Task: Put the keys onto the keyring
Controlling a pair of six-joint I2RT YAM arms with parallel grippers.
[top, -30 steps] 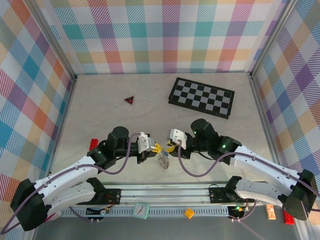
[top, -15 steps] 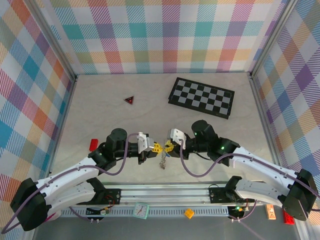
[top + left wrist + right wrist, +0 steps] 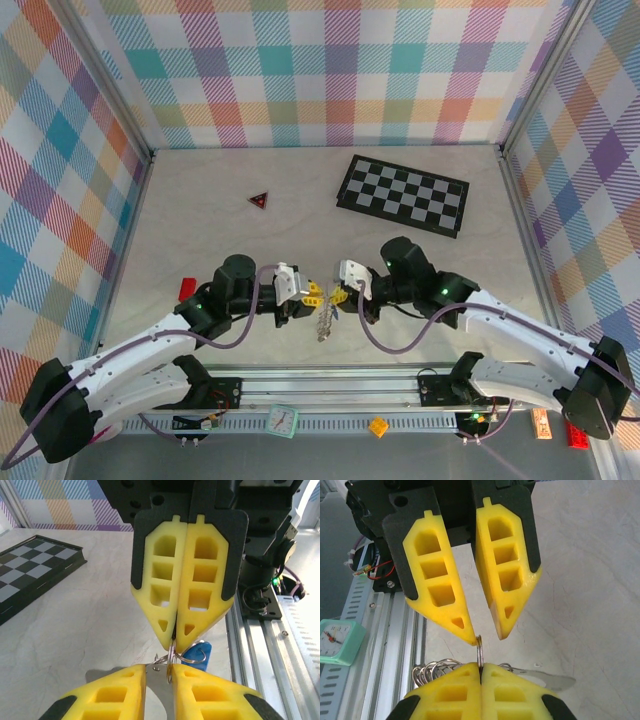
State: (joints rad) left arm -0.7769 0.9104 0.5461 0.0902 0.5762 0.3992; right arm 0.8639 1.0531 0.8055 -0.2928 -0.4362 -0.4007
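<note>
Well above the table [image 3: 200,210], right hand [image 3: 480,667] clamped on keyring [image 3: 479,650], left hand [image 3: 487,638] apart, blue key [image 3: 200,653] seen from left wrist.

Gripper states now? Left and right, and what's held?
Left gripper: open, jaws apart, nothing clamped.
Right gripper: closed, pinching the keyring at its fingertips.

Light even and diffuse from overhead; pale marbled worktop [image 3: 200,210] bright, shadows under both arms soft and short. Top view sharp corner to corner. Left wrist view: near yellow foam fingers [image 3: 135,690] at the bottom edge slightly soft, background mildly blurred, top right corner blown white.
</note>
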